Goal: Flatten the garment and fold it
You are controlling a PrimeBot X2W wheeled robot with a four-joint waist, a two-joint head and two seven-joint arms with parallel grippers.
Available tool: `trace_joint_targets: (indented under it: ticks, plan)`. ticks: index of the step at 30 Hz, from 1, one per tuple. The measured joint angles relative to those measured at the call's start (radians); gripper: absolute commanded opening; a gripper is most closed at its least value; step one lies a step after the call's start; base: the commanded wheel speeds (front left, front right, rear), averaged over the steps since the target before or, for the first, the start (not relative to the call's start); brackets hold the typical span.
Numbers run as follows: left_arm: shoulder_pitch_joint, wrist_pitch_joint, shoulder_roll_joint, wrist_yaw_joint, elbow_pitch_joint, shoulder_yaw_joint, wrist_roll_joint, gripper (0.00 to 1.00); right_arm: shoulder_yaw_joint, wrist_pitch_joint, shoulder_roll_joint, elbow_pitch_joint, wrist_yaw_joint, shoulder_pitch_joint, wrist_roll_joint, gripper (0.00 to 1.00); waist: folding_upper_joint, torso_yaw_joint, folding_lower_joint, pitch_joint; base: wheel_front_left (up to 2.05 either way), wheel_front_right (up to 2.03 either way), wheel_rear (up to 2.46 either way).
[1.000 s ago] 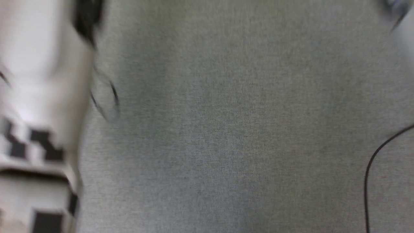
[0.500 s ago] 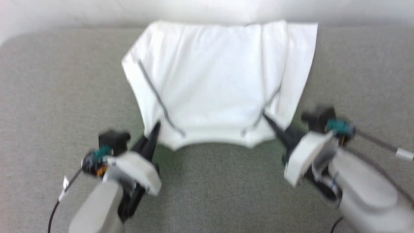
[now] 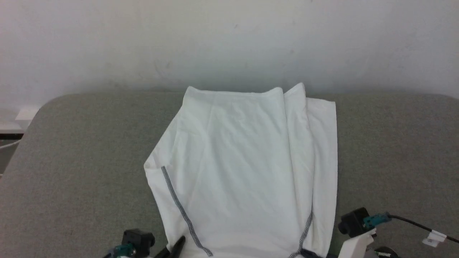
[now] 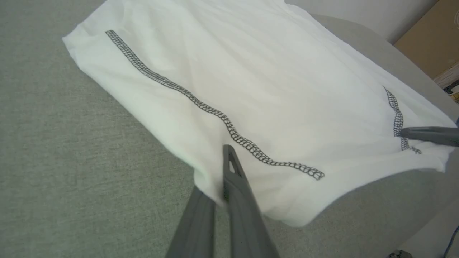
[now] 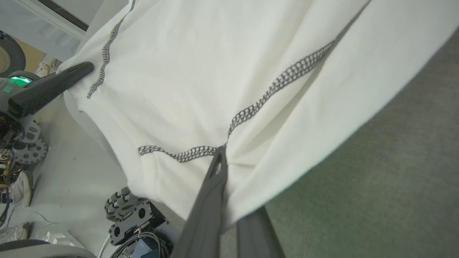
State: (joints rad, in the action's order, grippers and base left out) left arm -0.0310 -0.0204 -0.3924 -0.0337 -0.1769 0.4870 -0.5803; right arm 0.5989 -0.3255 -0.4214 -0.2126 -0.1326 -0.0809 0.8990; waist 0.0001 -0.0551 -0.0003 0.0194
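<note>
The white garment (image 3: 244,161) lies lengthwise on the grey table (image 3: 71,161), both sides folded in and dark zigzag seams running toward its near corners. My left gripper (image 3: 177,245) is shut on the near left hem, seen close in the left wrist view (image 4: 226,168) beside a seam on the garment (image 4: 251,71). My right gripper (image 3: 310,253) is shut on the near right corner, pinching the garment (image 5: 215,71) where the seam bends (image 5: 219,161). That near edge is held above the table, short of its front edge.
A white wall (image 3: 229,43) stands right behind the table. A black cable (image 3: 412,222) trails from the right wrist. A cardboard box (image 4: 430,39) stands beyond the table's far corner. My wheeled base (image 5: 132,215) and pale floor show beyond the lifted hem.
The head camera swung from blurred grey surface to the table, then tilted up, so the grippers sank to the bottom edge. Both stay shut on the near corners.
</note>
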Motion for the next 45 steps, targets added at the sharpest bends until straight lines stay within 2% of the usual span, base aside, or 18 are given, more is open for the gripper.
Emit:
trace_joint_targets:
  ticks: [7,11,16,21,22,23,24,29,33,37,41,45]
  plan:
    - [-0.138,-0.158,-0.042,0.034,0.091,0.034,-0.06,0.0,-0.085,-0.264,-0.032,0.123,0.0,0.167,-0.04,0.0,0.0,-0.002,0.0001,0.069,0.0,0.0,0.0]
    - [-0.182,-0.23,-0.056,0.036,0.114,0.057,-0.088,0.0,-0.163,-0.373,-0.012,0.184,0.0,0.242,-0.083,0.0,0.0,-0.011,0.0,0.071,0.0,0.0,0.0]
    - [-0.195,-0.272,-0.056,0.038,0.125,0.08,-0.107,0.0,-0.255,-0.468,0.029,0.235,0.0,0.302,-0.171,0.0,0.0,-0.02,0.0003,0.058,0.0,0.0,0.0]
    - [-0.196,-0.278,-0.053,0.044,0.123,0.087,-0.108,0.0,-0.296,-0.501,0.069,0.27,0.0,0.347,-0.235,0.0,0.0,-0.027,0.0003,0.044,0.0,0.0,0.0]
    - [-0.195,-0.269,-0.05,0.045,0.122,0.085,-0.106,0.19,-0.306,-0.49,0.076,0.276,0.0,0.349,-0.251,0.21,0.0,-0.028,0.0003,0.041,0.0,0.0,0.0]
    - [-0.191,-0.253,-0.044,0.047,0.121,0.079,-0.105,1.0,-0.319,-0.476,0.085,0.282,0.0,0.349,-0.264,0.89,0.0,-0.029,0.0003,0.037,0.0,0.0,0.0]
    - [-0.185,-0.236,-0.037,0.05,0.123,0.073,-0.104,1.0,-0.329,-0.467,0.091,0.29,0.0,0.347,-0.272,1.0,0.0,-0.03,0.0003,0.032,0.0,0.0,0.0]
    - [-0.123,-0.132,-0.019,0.052,0.153,0.016,-0.1,1.0,-0.428,-0.441,0.09,0.352,0.0,0.309,-0.293,1.0,0.0,-0.037,0.0003,0.011,0.0,0.0,0.0]
    - [-0.073,-0.051,-0.001,0.056,0.192,-0.05,-0.107,1.0,-0.538,-0.488,0.082,0.422,0.0,0.257,-0.303,1.0,0.0,-0.043,0.0003,-0.008,0.0,0.0,0.0]
    - [0.008,0.088,0.018,0.071,0.202,-0.13,-0.094,1.0,-0.622,-0.461,0.054,0.463,0.001,0.133,-0.397,1.0,0.0,-0.05,0.0004,-0.04,0.0,0.0,0.0]
    - [0.11,0.239,0.026,0.094,0.17,-0.18,0.001,1.0,-0.651,-0.314,0.035,0.388,0.001,-0.041,-0.52,1.0,0.0,-0.057,0.0004,-0.089,0.0,0.0,0.0]
    - [0.182,0.275,0.066,0.112,0.152,-0.214,0.091,1.0,-0.632,-0.231,0.019,0.204,0.001,-0.172,-0.581,1.0,0.0,-0.067,0.0006,-0.152,0.0,0.0,0.0]
